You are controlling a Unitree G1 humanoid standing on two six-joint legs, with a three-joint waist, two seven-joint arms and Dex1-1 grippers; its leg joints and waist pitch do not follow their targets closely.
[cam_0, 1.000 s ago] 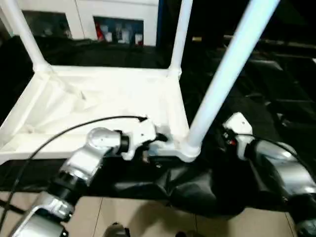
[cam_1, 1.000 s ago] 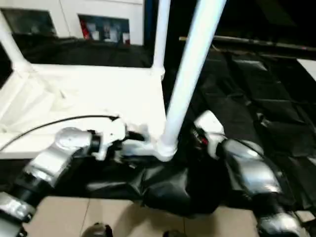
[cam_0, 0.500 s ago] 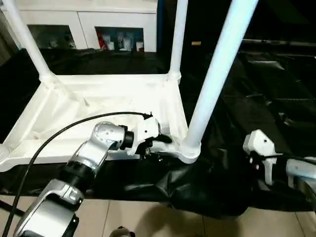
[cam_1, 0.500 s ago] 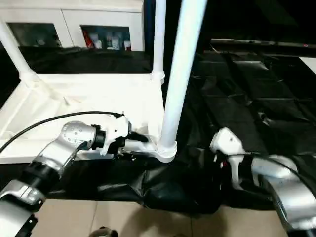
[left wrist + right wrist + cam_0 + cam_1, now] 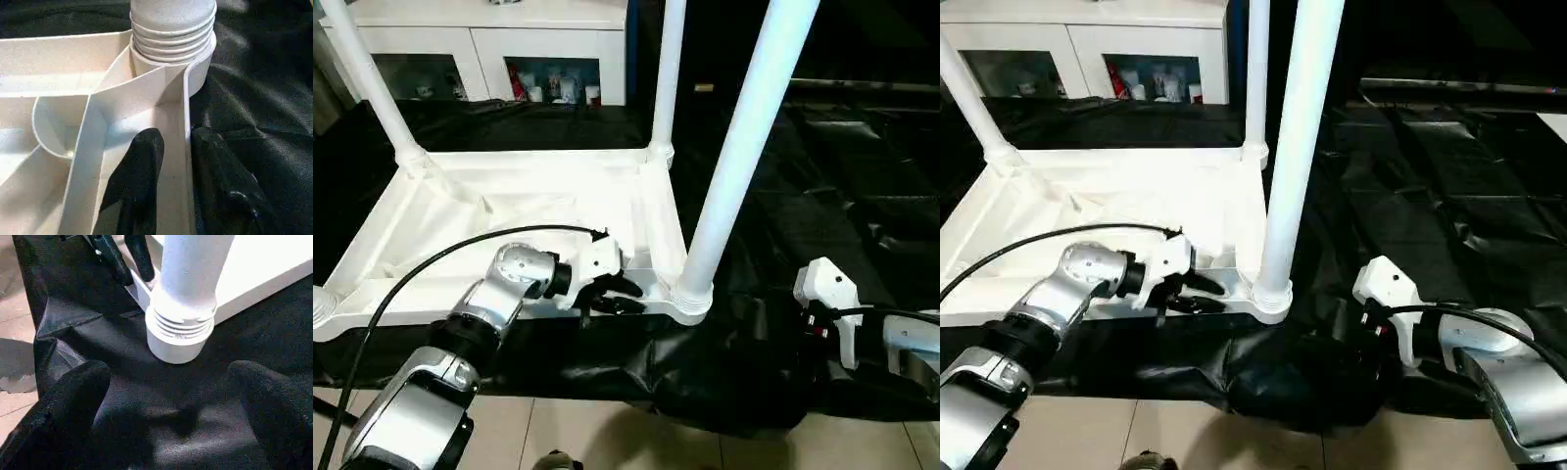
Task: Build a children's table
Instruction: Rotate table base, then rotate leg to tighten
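Observation:
The children's table lies upside down on black cloth: its white tabletop (image 5: pixel 509 196) shows the ribbed underside. Three white legs stand in corner sockets: near right (image 5: pixel 744 137), far right (image 5: pixel 668 69), far left (image 5: pixel 367 78). My left gripper (image 5: pixel 619 294) straddles the tabletop's near rim (image 5: pixel 186 112) just beside the near-right socket (image 5: pixel 171 34). Its outer finger (image 5: pixel 220 176) lies against the rim wall and its inner finger (image 5: pixel 139 171) stands a little off it. My right gripper (image 5: pixel 168 374) is wide open, low on the cloth, facing that leg's base (image 5: pixel 181 328), with nothing between its fingers.
A white cabinet (image 5: pixel 480 39) with small items behind glass stands at the back. Wrinkled black cloth (image 5: pixel 822 176) covers the work surface, bunched at the near edge. Tiled floor (image 5: pixel 607 441) lies below. A black cable (image 5: pixel 440 255) arcs over my left forearm.
My left gripper's jaws have narrowed around the near rim. My right gripper has drawn back from the near-right leg toward me. The camera has tilted slightly.

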